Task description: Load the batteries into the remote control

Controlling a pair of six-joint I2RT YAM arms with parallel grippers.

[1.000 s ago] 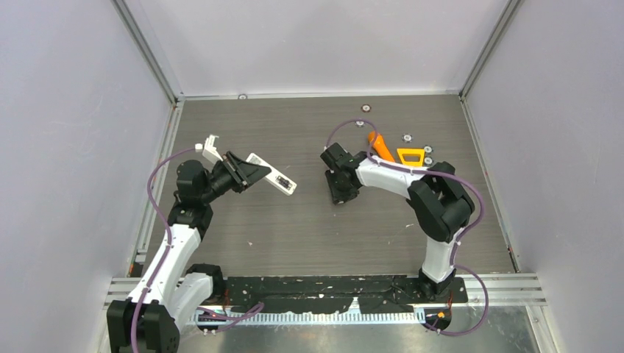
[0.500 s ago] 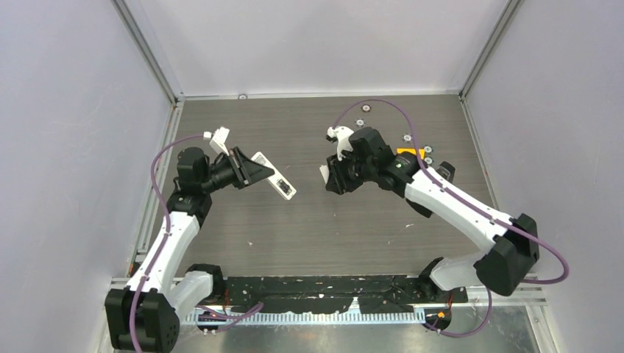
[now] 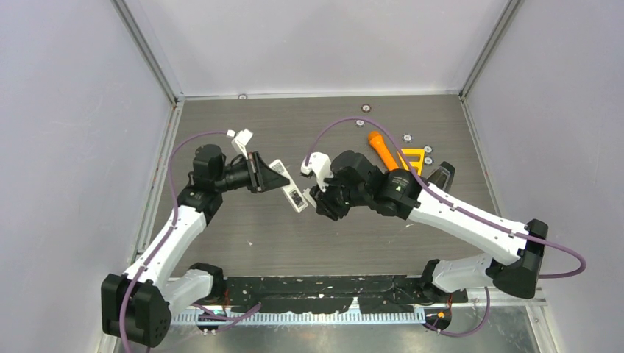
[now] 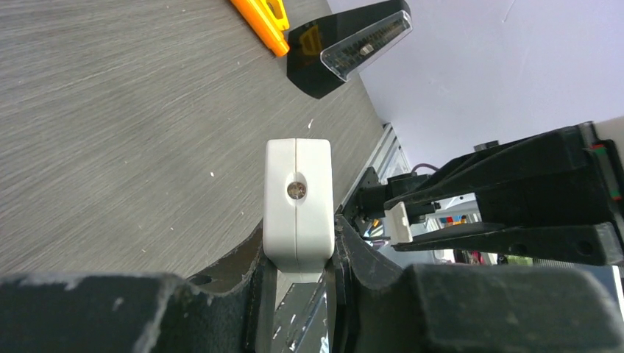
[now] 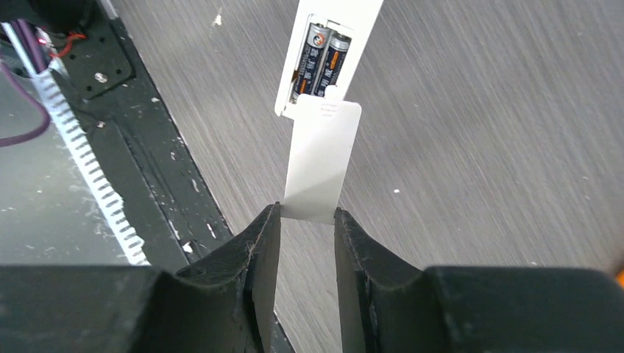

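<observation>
Clearly, the left claw [image 4: 298, 254] grips the remote control [image 4: 297, 195] above the worktop [image 3: 254, 235], long axis toward the right claw [image 5: 307, 217], which pinches its cover [image 5: 321, 154]; only that wrist view shows batteries [image 5: 321, 65] inside.

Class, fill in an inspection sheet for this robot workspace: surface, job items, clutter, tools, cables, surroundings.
Surface: grey wood-grain table.
Job's things: remote gripped near its middle, compartment open; both batteries seated inside; battery cover with its tab at the compartment's edge, not closed.
Clutter: orange flashlight, yellow piece, silver discs, dark wedge.
Tools: left tool shut on remote; right tool shut on battery cover.
Cables: purple cables loop along both arms.
Surroundings: pale walls, metal frame posts.
</observation>
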